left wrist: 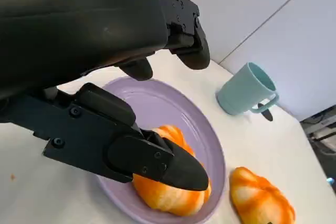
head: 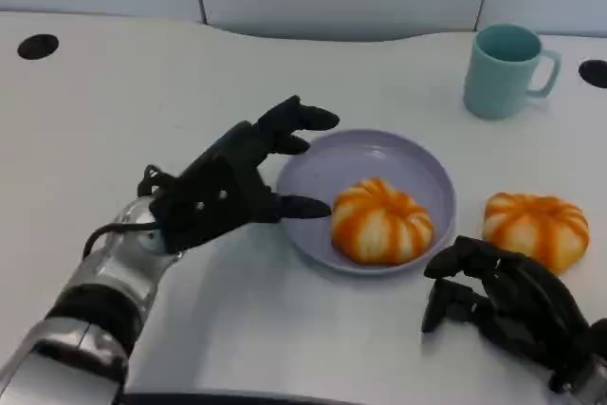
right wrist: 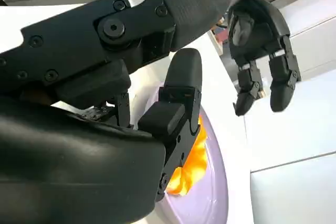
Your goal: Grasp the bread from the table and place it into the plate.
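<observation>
White table (head: 114, 111) all around, and from the left: the left hand (head: 228, 187) hovers at the rim of the lavender plate (head: 322, 173), fingers spread, holding nothing. One orange-striped bread (head: 381, 221) sits inside the plate. A second bread (head: 536, 228) lies just beside the plate, right hand (head: 503, 303) near it, fingers curled, empty. Teal mug (head: 505, 70) stands behind.

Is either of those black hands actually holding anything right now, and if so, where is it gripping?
Nothing is held. The left hand hovers open beside the plate; the right hand is empty near the bread on the table.
</observation>
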